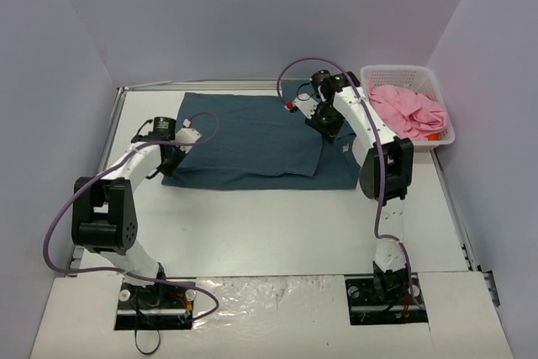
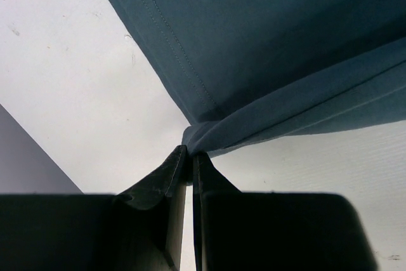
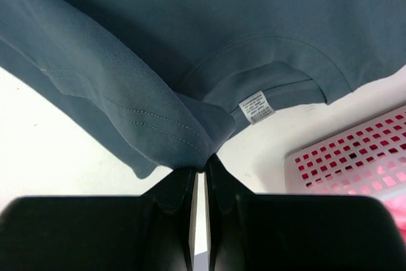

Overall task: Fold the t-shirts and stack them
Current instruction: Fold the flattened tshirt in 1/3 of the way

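My left claw (image 2: 189, 153) was pinched shut on a bunched corner of the dark teal-blue t-shirt (image 2: 285, 42). The cloth ran up and away from the tips, with a stitched hem along its edge. The white table (image 2: 76, 80) showed on both sides of it.

My right claw (image 3: 204, 166) was shut too, nipping a fold of the same shirt just below the neck hole. A small white label (image 3: 257, 107) sat inside the collar, close above and to the right of those tips.

From the top camera I saw the blue shirt spread flat on the far part of the table, one layer lying over another. My left claw was at its left edge and my right claw was over its right part. The pink t-shirt (image 1: 408, 111) was heaped in the white basket (image 1: 395, 71) at the far right, just beside the blue one. Neither claw touched it.

Only the wrist cameras showed me the tips squeezed on the cloth. From the top the claws were too small to tell. Only the top camera showed the pink shirt whole. The right wrist camera caught just a corner of the basket, with pink showing through its holes.
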Robot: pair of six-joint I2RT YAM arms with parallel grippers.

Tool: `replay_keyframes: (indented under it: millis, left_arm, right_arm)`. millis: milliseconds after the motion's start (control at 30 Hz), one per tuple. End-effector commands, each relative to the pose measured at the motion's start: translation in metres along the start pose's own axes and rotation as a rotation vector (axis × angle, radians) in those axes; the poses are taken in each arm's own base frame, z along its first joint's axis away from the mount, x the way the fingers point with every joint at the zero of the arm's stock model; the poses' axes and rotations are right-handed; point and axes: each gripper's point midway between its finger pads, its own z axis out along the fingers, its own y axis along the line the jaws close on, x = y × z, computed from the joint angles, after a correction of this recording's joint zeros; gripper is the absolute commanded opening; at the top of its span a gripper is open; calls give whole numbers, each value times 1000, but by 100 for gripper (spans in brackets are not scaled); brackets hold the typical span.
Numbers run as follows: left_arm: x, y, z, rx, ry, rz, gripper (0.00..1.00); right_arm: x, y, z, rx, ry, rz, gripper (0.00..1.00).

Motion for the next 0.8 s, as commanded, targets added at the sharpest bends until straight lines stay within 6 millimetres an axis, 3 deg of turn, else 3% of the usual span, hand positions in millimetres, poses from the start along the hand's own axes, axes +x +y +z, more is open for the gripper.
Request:
replay_keyframes:
  millis: [0, 600, 767]
  left_arm:
    - [-16, 17, -6, -59, -25, 6, 2]
    - [-22, 26, 5, -79, -4, 14, 2]
    - [-19, 26, 15, -78, 28, 14, 2]
  right_arm:
    - [6, -4, -3, -2, 32, -2, 0]
    - [-10, -29, 6, 59, 12, 25, 0]
    - [-11, -33, 19, 60, 21, 34, 0]
